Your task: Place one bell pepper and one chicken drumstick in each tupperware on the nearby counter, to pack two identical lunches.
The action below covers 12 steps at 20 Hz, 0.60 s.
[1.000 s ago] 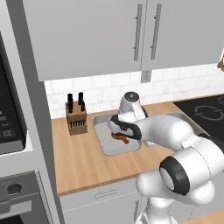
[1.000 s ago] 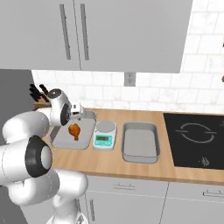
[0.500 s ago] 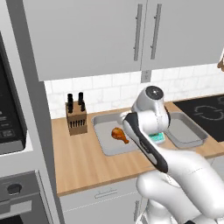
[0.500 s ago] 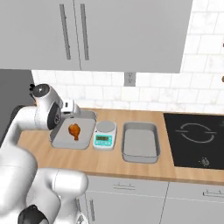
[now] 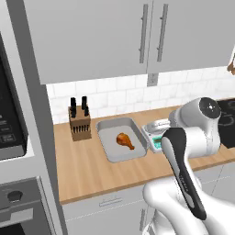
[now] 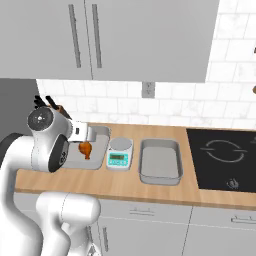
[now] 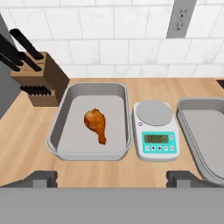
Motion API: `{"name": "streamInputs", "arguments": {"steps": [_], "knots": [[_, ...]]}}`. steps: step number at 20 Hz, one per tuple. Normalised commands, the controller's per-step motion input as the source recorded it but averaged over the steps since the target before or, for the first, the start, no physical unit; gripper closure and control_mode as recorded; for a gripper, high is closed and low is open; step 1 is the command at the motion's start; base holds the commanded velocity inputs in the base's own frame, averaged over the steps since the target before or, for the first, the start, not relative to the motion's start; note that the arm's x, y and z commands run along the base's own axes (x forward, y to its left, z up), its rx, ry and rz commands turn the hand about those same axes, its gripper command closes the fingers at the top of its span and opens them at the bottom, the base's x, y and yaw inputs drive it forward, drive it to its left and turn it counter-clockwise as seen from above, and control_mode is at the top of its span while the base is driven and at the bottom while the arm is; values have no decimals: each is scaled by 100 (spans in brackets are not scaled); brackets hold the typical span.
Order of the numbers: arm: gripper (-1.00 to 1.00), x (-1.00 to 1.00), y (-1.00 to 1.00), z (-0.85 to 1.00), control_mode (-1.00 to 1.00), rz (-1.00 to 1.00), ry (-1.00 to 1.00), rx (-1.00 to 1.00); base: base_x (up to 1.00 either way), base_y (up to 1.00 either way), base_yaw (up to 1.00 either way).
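Two grey tubs sit on the wooden counter point(image 7: 131, 168) with a small white scale point(image 7: 155, 130) between them. Left tub point(image 7: 65, 118) holds one chicken drumstick point(image 7: 96, 124), lying on the tub floor, fat end toward the wall, thin bone end pointing toward the counter's front edge; it touches no wall of the tub. Right tub point(image 6: 160, 161) has a bare floor in the right base view; in the hand view only its left part shows at the right edge. Scale stands just beside the left tub's right rim, its teal display facing the front. Knife block point(image 7: 41, 78) with dark handles stands on the counter just left of the left tub, near the tiled wall. Black cooktop point(image 6: 222, 157) lies to the right of the right tub, well apart from the scale. Gripper point(image 7: 112, 178): the two dark fingertips point(image 7: 39, 179) stand far apart at the bottom of the hand view, nothing between them, raised above the counter's front edge and looking down over the left tub and the scale. In the left base view the white arm point(image 5: 193, 137) crosses in front of the scale and hides the right tub.
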Motion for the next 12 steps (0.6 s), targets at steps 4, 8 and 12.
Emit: {"name": "streamInputs", "arguments": {"steps": [4, 8, 12], "knots": [[-100, 0, 0, 0, 100, 0, 0, 0, -100, -18, 14], [-100, 0, 0, 0, 100, 0, 0, 0, -100, 0, 30], [-100, 0, 0, 0, 100, 0, 0, 0, -100, 0, 62]]}}
